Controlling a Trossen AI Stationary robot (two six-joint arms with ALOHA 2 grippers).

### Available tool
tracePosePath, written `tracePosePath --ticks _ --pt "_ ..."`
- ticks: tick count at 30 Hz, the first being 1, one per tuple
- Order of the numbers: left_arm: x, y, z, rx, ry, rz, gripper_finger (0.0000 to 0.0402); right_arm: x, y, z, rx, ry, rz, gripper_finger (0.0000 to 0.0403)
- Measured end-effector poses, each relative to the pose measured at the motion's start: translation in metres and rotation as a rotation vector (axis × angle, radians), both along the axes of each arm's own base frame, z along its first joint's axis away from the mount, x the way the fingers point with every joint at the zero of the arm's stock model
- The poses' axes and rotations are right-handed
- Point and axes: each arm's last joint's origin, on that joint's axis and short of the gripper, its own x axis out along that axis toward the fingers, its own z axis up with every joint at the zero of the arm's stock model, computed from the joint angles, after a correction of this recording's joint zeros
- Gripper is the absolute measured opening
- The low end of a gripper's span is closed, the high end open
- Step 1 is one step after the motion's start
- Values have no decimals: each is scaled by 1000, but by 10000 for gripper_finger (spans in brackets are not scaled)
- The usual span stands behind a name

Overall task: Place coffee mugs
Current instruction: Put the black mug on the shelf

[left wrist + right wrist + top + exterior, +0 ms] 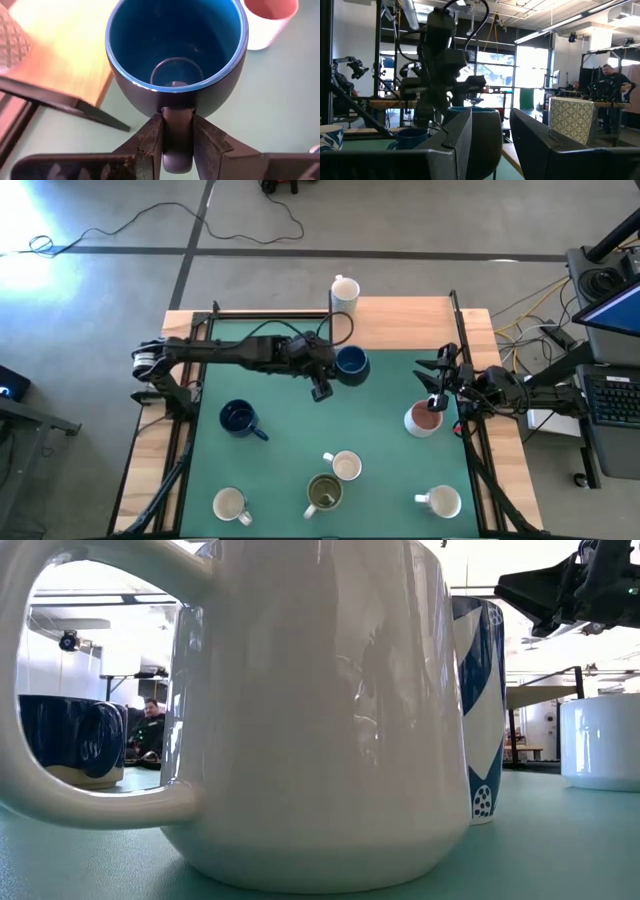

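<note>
Left hand pinches the navy mug by its handle, mug body pointing away from it; right hand spread beside the pink-lined mug.

wooden desk covered over most of its top by a green mat. resting on the mat: a navy mug at the left, a pink-lined white mug at the right, a cream mug near the middle front, an olive mug just beside it, a white mug at the front left, another white mug at the front right. standing on the bare wood at the far edge: a patterned white mug.
</note>
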Motion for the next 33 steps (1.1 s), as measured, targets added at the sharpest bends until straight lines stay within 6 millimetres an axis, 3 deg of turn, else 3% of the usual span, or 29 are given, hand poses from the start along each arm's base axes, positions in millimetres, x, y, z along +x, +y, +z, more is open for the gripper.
tracePosePath --ticks 21,33 --pt "4 52 22 65 -82 111 62 0 0 0 0 0 0 123" --pt "26 69 26 44 29 140 64 0 0 0 0 0 0 123"
